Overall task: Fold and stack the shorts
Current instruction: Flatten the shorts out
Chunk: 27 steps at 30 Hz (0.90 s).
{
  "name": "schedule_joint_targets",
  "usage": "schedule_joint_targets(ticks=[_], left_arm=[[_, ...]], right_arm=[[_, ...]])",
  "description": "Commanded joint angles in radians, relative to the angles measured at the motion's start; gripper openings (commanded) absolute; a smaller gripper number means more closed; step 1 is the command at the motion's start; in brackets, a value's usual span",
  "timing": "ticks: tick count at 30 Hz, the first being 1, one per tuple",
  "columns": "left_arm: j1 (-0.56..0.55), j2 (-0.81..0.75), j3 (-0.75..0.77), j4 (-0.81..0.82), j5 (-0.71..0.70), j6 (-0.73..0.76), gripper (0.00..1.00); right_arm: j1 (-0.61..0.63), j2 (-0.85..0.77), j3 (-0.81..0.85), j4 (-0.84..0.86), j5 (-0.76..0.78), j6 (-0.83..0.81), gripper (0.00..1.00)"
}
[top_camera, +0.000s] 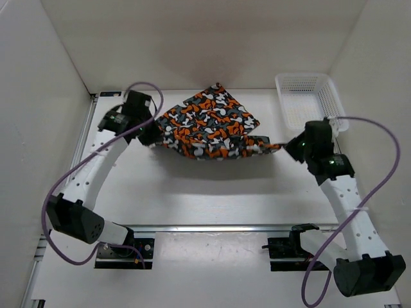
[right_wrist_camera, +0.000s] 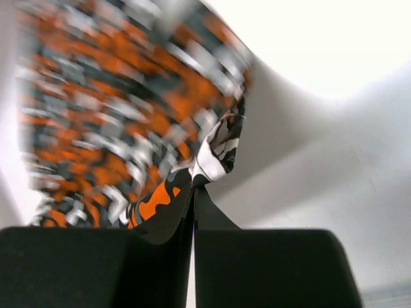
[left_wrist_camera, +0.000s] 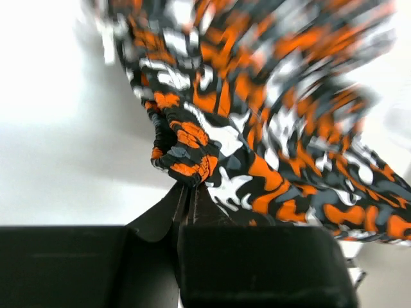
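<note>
The shorts (top_camera: 209,125), patterned in orange, black, grey and white, hang stretched between my two grippers above the table's far middle. My left gripper (top_camera: 154,136) is shut on their left corner; in the left wrist view the bunched fabric (left_wrist_camera: 186,154) sits at the closed fingertips (left_wrist_camera: 188,191). My right gripper (top_camera: 287,147) is shut on their right corner; in the right wrist view the cloth (right_wrist_camera: 215,154) rises from the closed tips (right_wrist_camera: 193,190). The fabric sags between the two grips, its far part draped toward the back wall.
A white plastic mesh basket (top_camera: 309,102) stands at the far right, just behind my right arm. White walls enclose the table on the left, back and right. Metal rails (top_camera: 212,228) run along the near edge by the arm bases.
</note>
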<state>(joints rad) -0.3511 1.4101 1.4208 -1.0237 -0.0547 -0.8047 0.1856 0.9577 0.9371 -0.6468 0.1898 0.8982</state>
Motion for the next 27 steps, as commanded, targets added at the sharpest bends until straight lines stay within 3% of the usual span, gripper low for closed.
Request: schedule_joint_targets(ticks=[1, 6, 12, 19, 27], left_arm=[[0.012, -0.077, 0.269, -0.131, -0.060, 0.100, 0.10], [-0.048, -0.086, 0.580, -0.240, -0.011, 0.220, 0.10], [-0.179, -0.106, 0.789, -0.298, 0.053, 0.263, 0.10], [-0.189, -0.085, 1.048, -0.309, 0.173, 0.317, 0.10], [-0.189, -0.092, 1.070, -0.263, 0.216, 0.297, 0.10]], right_arm=[[0.000, 0.000, 0.208, -0.060, 0.091, -0.172, 0.00], [0.000, -0.023, 0.475, -0.108, 0.100, -0.199, 0.00], [0.000, -0.062, 0.756, -0.149, 0.158, -0.232, 0.00], [0.000, -0.022, 1.048, -0.149, 0.177, -0.257, 0.00], [0.000, 0.121, 1.321, -0.149, 0.204, -0.301, 0.00]])
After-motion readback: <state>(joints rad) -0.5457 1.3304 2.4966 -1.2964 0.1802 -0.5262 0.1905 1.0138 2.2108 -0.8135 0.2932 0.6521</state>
